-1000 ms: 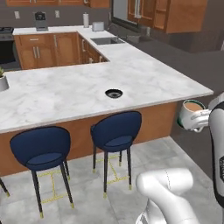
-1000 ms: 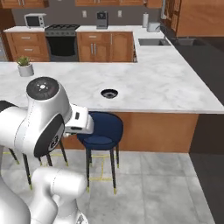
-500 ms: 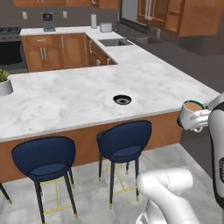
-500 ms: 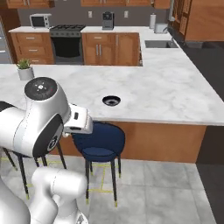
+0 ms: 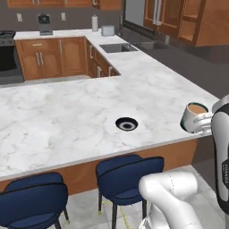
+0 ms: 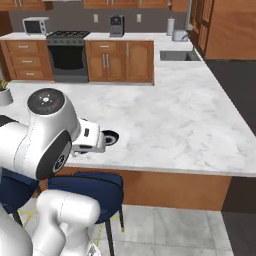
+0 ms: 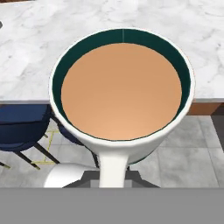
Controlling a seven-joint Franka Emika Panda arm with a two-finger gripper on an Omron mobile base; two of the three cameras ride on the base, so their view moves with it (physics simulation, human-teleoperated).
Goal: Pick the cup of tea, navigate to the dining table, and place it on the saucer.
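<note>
The cup of tea (image 7: 121, 94) sits closest to the hand camera, upright, its dark green inner wall ringing a level surface of light brown tea that reaches near the rim. Its white handle runs down toward the bottom of that view, where the gripper's fingers would be, so how wide the jaws stand cannot be told. In the left base view the cup of tea (image 5: 194, 118) hangs in the air at the end of the white arm, held up just off the near right edge of the dining table (image 5: 53, 120), at about tabletop height and not resting on the marble.

Below and beyond the cup, the hand view shows a navy stool (image 7: 22, 127) on the grey tiled floor and the brown edge of the table.

On the marble top, left of the cup and well apart from it, lies the saucer (image 5: 127, 124), a small black dish with a pale centre ring and nothing in it. In the right base view the saucer (image 6: 111, 136) is half hidden behind the arm's white wrist.

Farther off, the left base view shows a sink (image 5: 117, 47) set in the long counter. The right base view adds a stove (image 6: 68, 55), a microwave (image 6: 36, 25) and a coffee machine (image 6: 116, 26) along the back wall.
</note>
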